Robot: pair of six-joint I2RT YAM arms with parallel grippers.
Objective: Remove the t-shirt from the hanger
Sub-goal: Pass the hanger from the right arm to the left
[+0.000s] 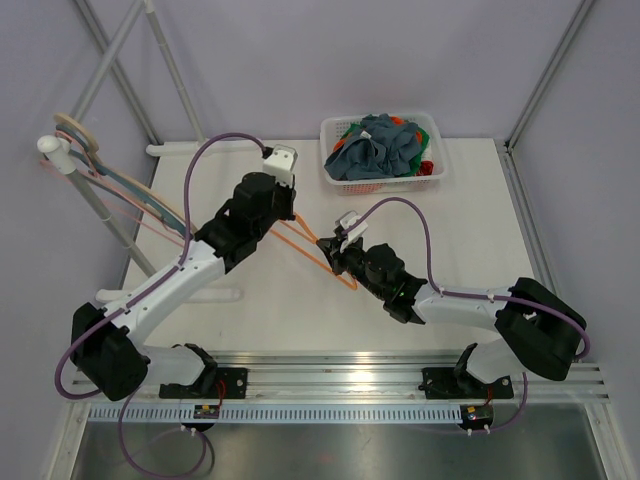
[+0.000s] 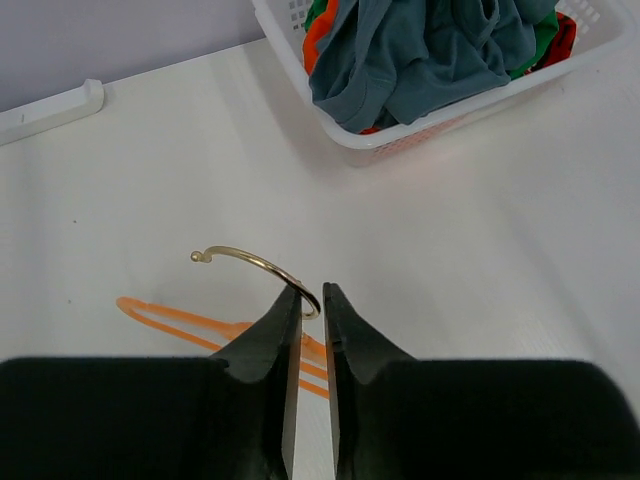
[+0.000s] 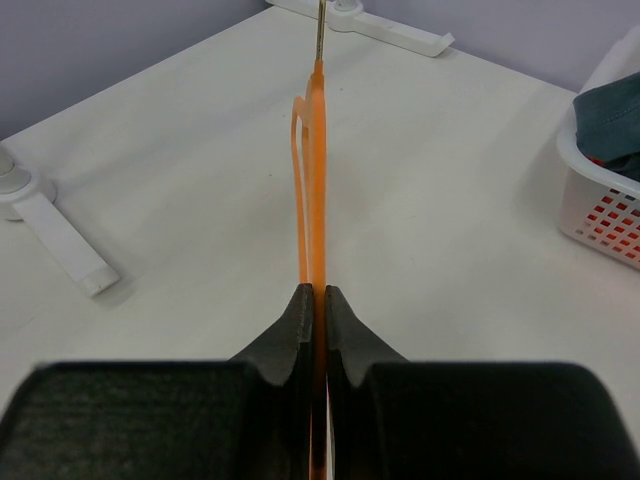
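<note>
- Right gripper (image 3: 316, 290) clenched on orange hanger (image 3: 316, 150), centre of top view.
- Left gripper (image 2: 311, 290) pinched on hook (image 2: 250, 255).
- Hanger bare; t-shirt (image 1: 375, 150) in basket (image 1: 327, 155), 1 o'clock.

left arm (image 1: 170, 285) reaches from its base up and right toward mid-table, wrist tipped downward. left gripper (image 2: 311, 292) has its fingers drawn almost together, pinching the hanger (image 2: 252, 257) at its hook. right arm (image 1: 465, 305) stretches low to the left. right gripper (image 3: 315, 292) is clamped tight on the hanger's bar and points toward the left arm.
</note>
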